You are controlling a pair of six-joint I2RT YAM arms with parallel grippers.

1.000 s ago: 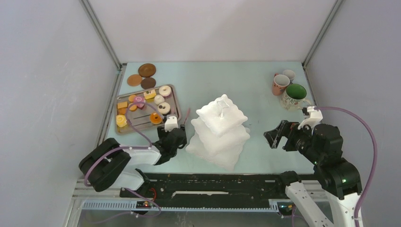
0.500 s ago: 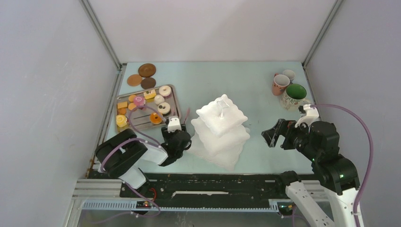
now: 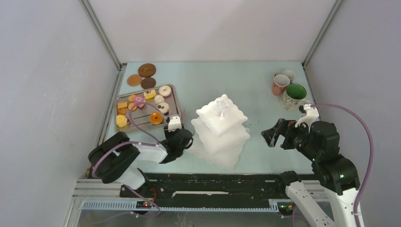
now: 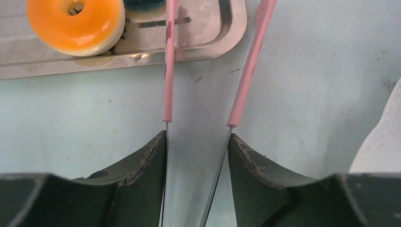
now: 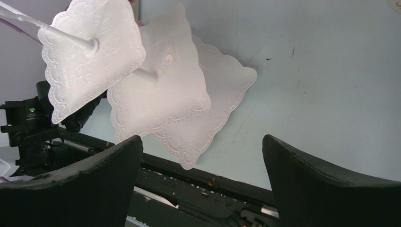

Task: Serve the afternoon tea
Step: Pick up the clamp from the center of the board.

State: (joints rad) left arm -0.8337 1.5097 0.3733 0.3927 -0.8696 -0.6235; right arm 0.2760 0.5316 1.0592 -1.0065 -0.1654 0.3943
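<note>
My left gripper [image 4: 196, 138] is closing on the pink tongs [image 4: 245, 78]. Each finger presses on one metal arm, and the tong tips reach the grey tray's [image 4: 208, 43] corner near an orange-iced donut [image 4: 75, 21]. The white three-tier stand [image 3: 221, 125] rises mid-table, its tiers bare [image 5: 161, 90]. My right gripper [image 3: 270, 134] hovers open to the stand's right, holding nothing. On the tray [image 3: 173, 97] lie donuts, biscuits and yellow cakes. The pink mug [image 3: 280, 84], small pale mug [image 3: 289, 74] and green-inside mug [image 3: 295, 93] stand at the back right. Brown coasters [image 3: 147, 70] lie at the back left.
Grey walls close the table on three sides. The black base rail [image 3: 213, 184] runs along the near edge, close to the stand's lowest tier. My left arm [image 3: 118, 158] lies low between the tray and the rail.
My left gripper has barely moved while closing its fingers onto the tong arms. The right arm has shifted slightly left; its jaws stay wide.
</note>
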